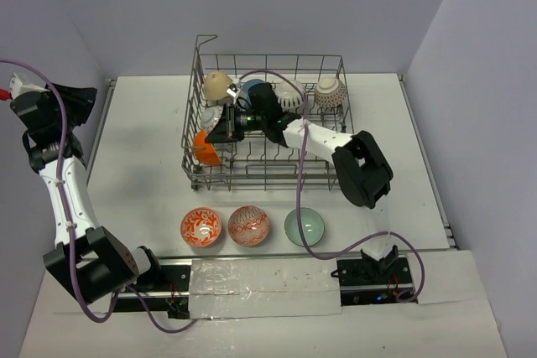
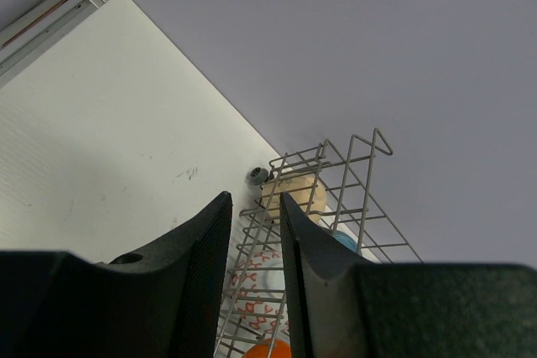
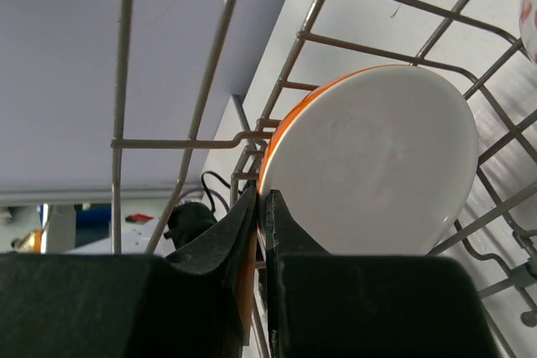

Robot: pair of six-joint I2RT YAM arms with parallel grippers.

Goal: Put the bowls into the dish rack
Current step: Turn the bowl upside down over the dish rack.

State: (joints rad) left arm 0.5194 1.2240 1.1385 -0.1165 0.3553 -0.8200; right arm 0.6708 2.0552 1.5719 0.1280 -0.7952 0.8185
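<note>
Dish rack [image 1: 195, 115]: grey wire, tall mesh sides, standing on white table [image 1: 143, 165].

Right gripper [image 3: 261, 211]: reaching into the rack's left end, fingers clamped together on the rim of plain orange bowl [image 3: 369, 157]. Bowl white inside, stood on edge, leaning at the rack's wire wall, directly ahead of the fingertips.

Bowls in rack, placed from right gripper:
- white bowl with red marks [image 1: 211, 116], just beside the gripper, on its far side.
- tan bowl [image 1: 218, 85], beyond that, at the rack's far left corner.
- teal-blue bowl [image 1: 250, 87], near the gripper's wrist, toward the far wall.
- white striped bowl [image 1: 289, 96], behind the gripper, alongside the forearm.
- dark-patterned bowl [image 1: 329, 92], well behind the gripper, at the far right corner.

Bowls on table, in a row on the near side of the rack, well apart from both grippers:
- orange-red patterned bowl [image 1: 201, 226], upright.
- red-and-white swirled bowl [image 1: 248, 225], just beside it.
- pale green bowl [image 1: 304, 226], apart to the right.

Left gripper [image 2: 254, 207]: raised at the table's left edge, fingers a narrow gap apart, holding nothing; rack corner and tan bowl ahead of and below the fingertips.
</note>
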